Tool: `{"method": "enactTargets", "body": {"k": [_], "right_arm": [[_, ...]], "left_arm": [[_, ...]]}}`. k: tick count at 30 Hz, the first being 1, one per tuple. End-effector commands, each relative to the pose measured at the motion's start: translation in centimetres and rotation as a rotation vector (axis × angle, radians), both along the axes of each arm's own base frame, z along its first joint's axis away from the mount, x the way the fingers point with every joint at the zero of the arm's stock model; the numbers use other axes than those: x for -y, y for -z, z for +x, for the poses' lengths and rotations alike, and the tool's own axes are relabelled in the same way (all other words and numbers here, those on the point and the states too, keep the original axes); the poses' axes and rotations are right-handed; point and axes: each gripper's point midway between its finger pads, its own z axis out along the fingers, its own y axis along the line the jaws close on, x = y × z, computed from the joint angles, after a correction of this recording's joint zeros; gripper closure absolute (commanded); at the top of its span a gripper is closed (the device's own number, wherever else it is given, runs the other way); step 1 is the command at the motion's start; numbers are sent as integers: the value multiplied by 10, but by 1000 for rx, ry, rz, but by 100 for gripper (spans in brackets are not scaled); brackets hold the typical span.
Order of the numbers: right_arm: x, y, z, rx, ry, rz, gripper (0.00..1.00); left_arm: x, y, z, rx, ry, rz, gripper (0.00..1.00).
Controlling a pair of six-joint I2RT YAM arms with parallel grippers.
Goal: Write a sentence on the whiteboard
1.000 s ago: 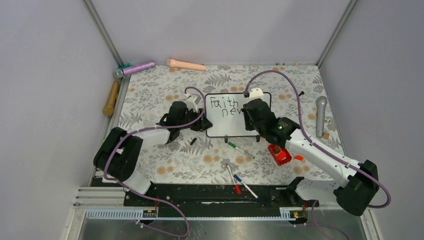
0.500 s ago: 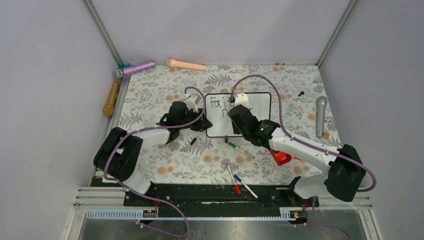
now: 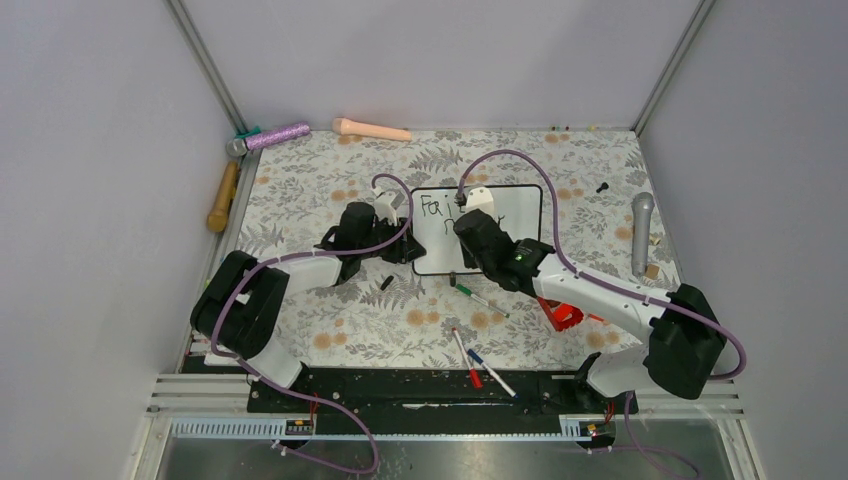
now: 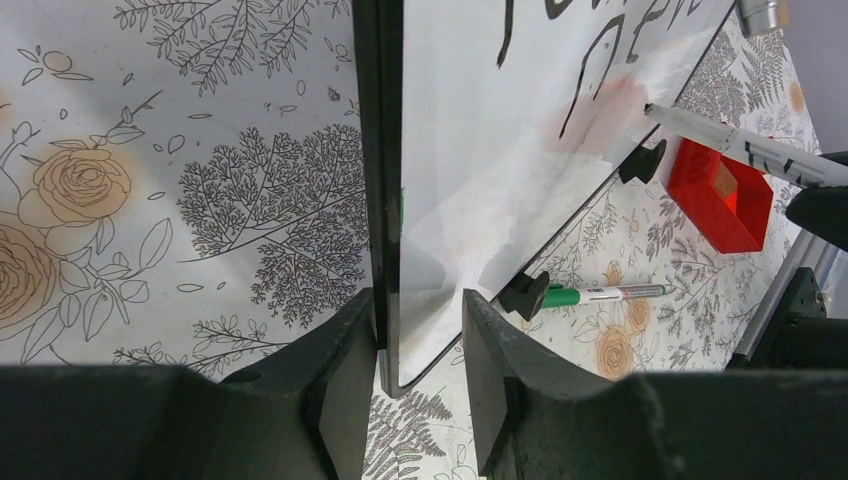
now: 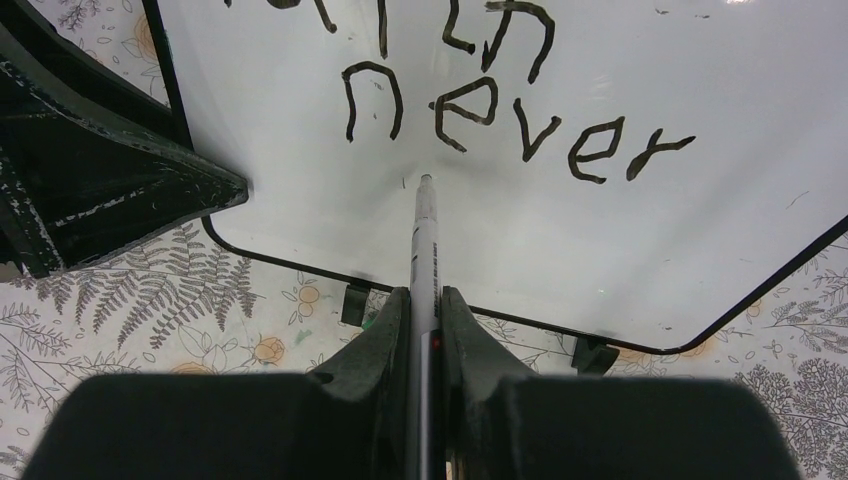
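Observation:
The whiteboard [image 3: 520,215] lies mid-table on its two black feet. My left gripper [image 3: 408,247] is part open around its left edge; in the left wrist view the thin black frame of the whiteboard [image 4: 480,150] sits between my fingers [image 4: 420,310]. The sentence [image 5: 520,130] reads "Faith" and, below it, "never" in black. My right gripper [image 3: 465,230] hovers over the board's left half and hides most of the writing from above. It [image 5: 425,295] is shut on a marker [image 5: 426,240], whose tip rests on the whiteboard [image 5: 600,250] just below the start of "never". The marker also shows in the left wrist view [image 4: 740,150].
A green marker [image 3: 480,298] lies just in front of the board, with red [image 3: 468,358] and blue [image 3: 490,372] markers nearer the bases. A red box [image 3: 560,312] sits under my right arm. A grey microphone [image 3: 641,232] lies right; a purple microphone [image 3: 272,136], pink cylinder [image 3: 370,129] and wooden handle [image 3: 222,196] lie far left.
My right gripper has carried the marker from the board's right side to its left half, below the second line. The left gripper and the board have stayed put.

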Motion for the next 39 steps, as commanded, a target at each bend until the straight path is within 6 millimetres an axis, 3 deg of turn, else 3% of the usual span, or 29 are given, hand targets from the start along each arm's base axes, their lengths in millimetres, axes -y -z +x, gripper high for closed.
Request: {"method": "enactTargets", "body": {"k": [1,18,39], "right_arm": [[-13,-16,8,42,2,43,100],[-6,-4,2,7,17,-5,100],[-5,3,13,8,46,-84,100]], "left_arm": [[13,-21,7,43,44,-54,65],[13,-22,7,44,43,-51,66],[12,-22,6,45,45,-49,66]]}}
